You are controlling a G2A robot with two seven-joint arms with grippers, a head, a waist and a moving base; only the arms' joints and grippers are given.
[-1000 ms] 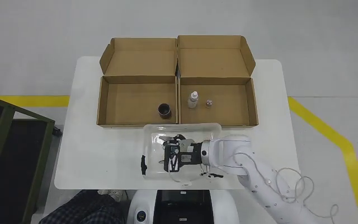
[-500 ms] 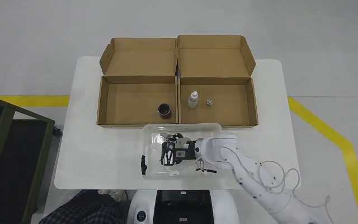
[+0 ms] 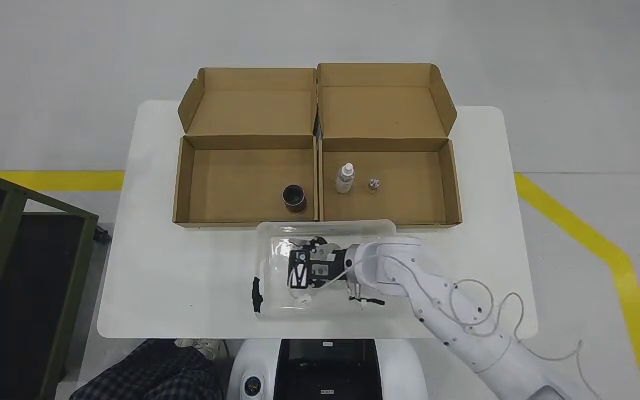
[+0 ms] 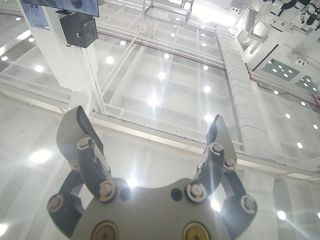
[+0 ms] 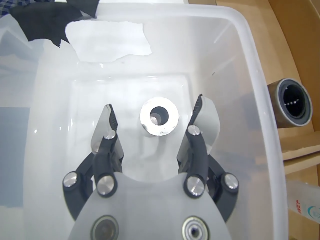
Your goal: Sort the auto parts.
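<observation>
Right gripper (image 5: 154,102) is held down inside the clear bin (image 5: 250,41), fingers spread apart, nothing gripped. The metal ring (image 5: 159,119) is seen straight ahead of the gripper, centred in the gap between the two fingers, touched by neither. It stands on the bin floor with its bore facing up the gripper's approach line, so its axis is judged to run along the reach, not across it. Only a short advance and a closing across the ring's outer wall seem to be needed.

Past one finger and over the bin wall, a dark bearing (image 5: 291,106) is seen in the left box (image 3: 230,185).

Left gripper (image 4: 148,116) is pointed up at the ceiling, fingers apart, empty. The right arm is judged far nearer the ring.
</observation>
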